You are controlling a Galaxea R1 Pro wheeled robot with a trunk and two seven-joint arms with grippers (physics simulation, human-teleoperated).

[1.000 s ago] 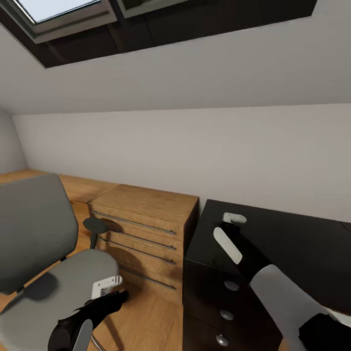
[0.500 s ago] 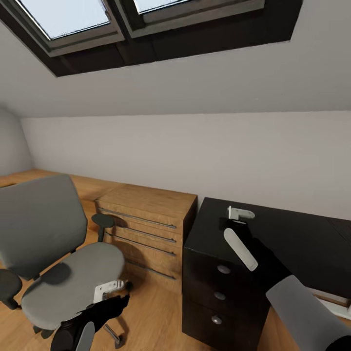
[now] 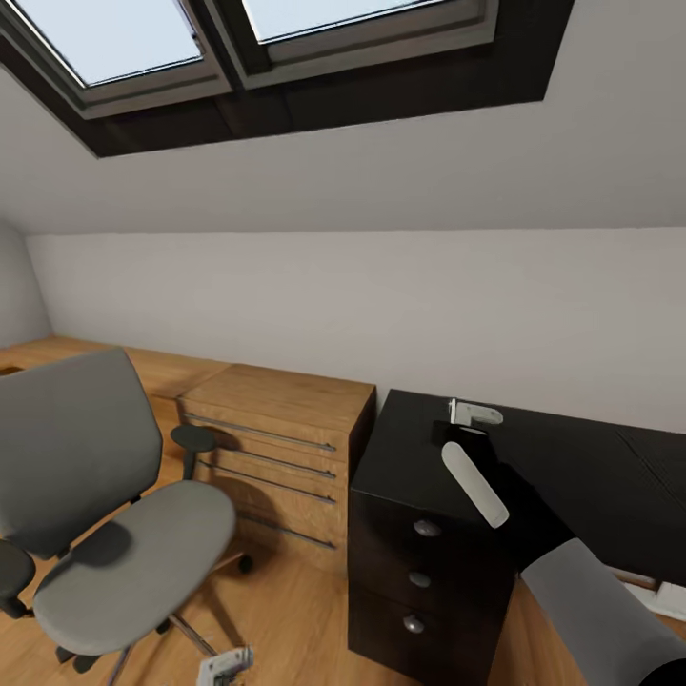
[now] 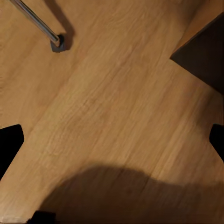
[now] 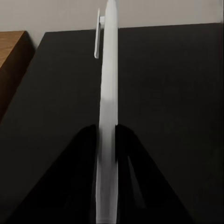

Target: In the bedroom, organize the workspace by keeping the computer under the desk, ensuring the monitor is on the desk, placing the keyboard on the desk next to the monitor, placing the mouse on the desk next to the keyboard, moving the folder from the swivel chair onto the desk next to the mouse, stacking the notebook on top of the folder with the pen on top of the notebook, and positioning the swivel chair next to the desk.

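One pen (image 5: 108, 116) clamped between right jaws, above desk (image 5: 172, 93)

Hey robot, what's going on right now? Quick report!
Right gripper shut on pen, above black desk. Left gripper open over floor. Swivel chair seat bare.

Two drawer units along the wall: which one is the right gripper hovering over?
The black unit with round knobs, not the wooden chest with long bar handles beside it. The right gripper, shut on a white pen, hangs above the black top.
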